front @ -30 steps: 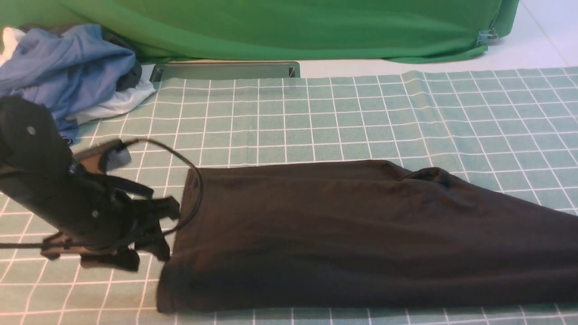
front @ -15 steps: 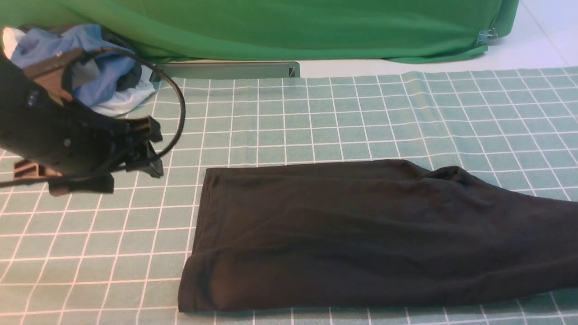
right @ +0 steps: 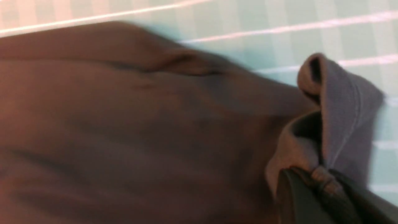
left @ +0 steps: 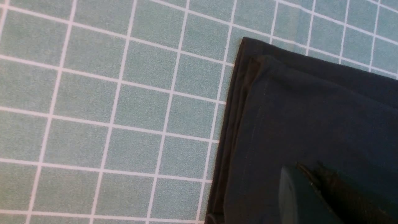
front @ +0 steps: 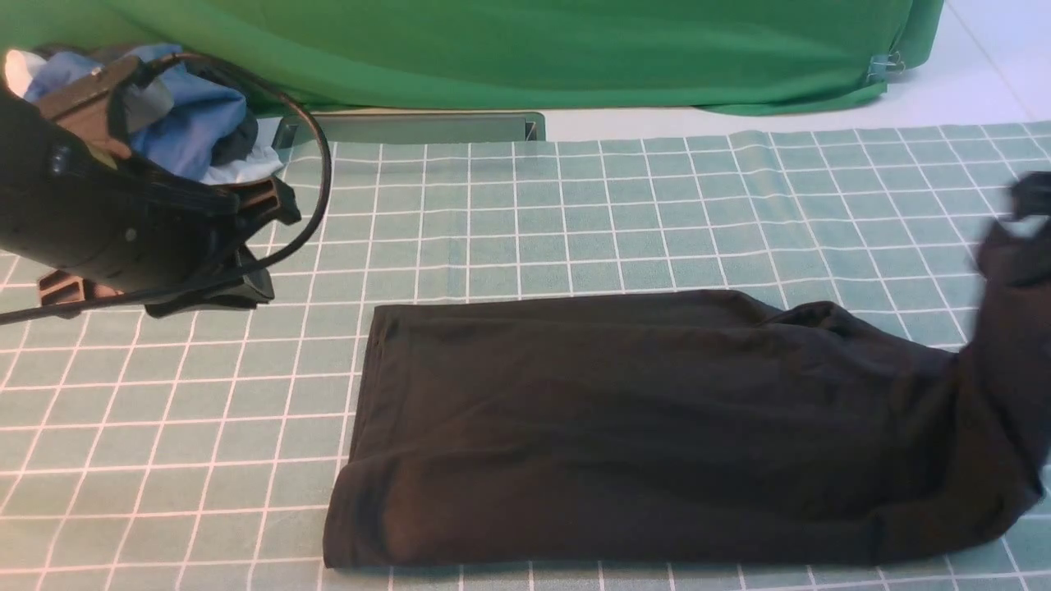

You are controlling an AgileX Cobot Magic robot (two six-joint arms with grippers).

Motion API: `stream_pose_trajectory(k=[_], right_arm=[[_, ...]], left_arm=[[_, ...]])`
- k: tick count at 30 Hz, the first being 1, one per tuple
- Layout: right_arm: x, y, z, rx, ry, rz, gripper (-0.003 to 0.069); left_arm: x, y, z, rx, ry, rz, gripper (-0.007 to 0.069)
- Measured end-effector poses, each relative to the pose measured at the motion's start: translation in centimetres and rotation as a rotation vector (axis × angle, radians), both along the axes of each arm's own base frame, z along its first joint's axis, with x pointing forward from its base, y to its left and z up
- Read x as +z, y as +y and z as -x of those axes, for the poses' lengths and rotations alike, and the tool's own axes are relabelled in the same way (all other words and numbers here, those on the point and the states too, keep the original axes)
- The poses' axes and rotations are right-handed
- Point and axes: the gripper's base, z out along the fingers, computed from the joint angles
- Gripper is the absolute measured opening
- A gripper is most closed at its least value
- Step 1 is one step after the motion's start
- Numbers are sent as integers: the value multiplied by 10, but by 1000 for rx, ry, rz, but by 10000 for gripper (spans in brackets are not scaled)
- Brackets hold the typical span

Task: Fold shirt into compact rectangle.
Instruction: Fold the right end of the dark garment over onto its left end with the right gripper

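The black shirt (front: 624, 410) lies on the checked cloth as a long folded strip, its left end flat. Its right end hangs lifted off the table, pinched by my right gripper (front: 1030, 193), which is blurred at the right edge. In the right wrist view the right gripper (right: 321, 177) is shut on a bunched hem of the shirt (right: 124, 124). My left gripper (front: 267, 254) hovers above the table, left of and behind the shirt's left end. In its wrist view the left gripper (left: 306, 174) is shut with nothing in it, high over the shirt's corner (left: 311, 109).
A pile of blue and white garments (front: 189, 123) sits at the back left behind the left arm. A bright green cloth (front: 534, 49) runs along the back, with a grey metal rail (front: 410, 129) in front of it. A black cable (front: 316, 164) loops from the left arm.
My left gripper let go of the shirt's left end, rose back to the left and closed its jaws. The right gripper has come into view, raising the shirt's right end.
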Motion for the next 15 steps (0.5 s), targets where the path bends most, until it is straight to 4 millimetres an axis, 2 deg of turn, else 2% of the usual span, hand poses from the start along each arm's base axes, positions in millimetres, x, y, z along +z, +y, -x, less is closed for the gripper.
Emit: stream_pose_trajectory(k=[4, 6, 10, 11, 14, 15], right_arm=[[-1, 69, 1, 127, -70, -66, 104], [-6, 97, 3, 176, -88, -96, 104], [-19, 139, 5, 231, -96, -140, 104], [-21, 142, 5, 232, -93, -142, 104], [-34, 174, 3, 266, -100, -172, 104], [-35, 179, 3, 272, -100, -175, 104]], left_arm=[[0, 0, 0, -6, -6, 0, 14], [1, 0, 0, -8, -8, -3, 15], [1, 0, -1, -11, -11, -7, 15], [1, 0, -1, -11, -11, -7, 15], [1, 0, -1, -11, -11, -7, 15], [1, 0, -1, -11, -11, -7, 15]])
